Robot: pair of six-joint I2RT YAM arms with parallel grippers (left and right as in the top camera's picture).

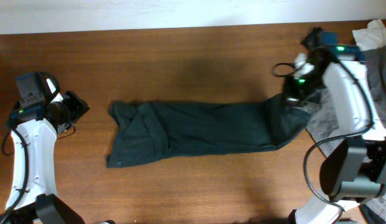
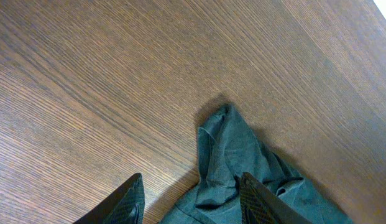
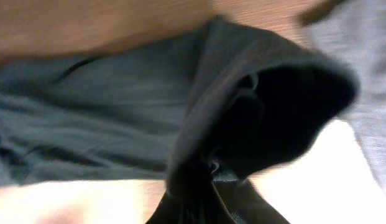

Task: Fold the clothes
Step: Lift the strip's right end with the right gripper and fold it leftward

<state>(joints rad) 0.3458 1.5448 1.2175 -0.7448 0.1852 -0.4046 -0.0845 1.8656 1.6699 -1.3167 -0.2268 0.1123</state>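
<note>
The big, soft, blackish-green garment (image 1: 199,127) is lying in a long strip across the middle of the brown wooden table (image 1: 180,56). The right gripper (image 1: 296,93) is pinching its end near the table's right side. The left gripper (image 1: 81,107) is hovering by the table's left side, jaws partly apart, holding nothing. I think the folding is only just starting.
</note>
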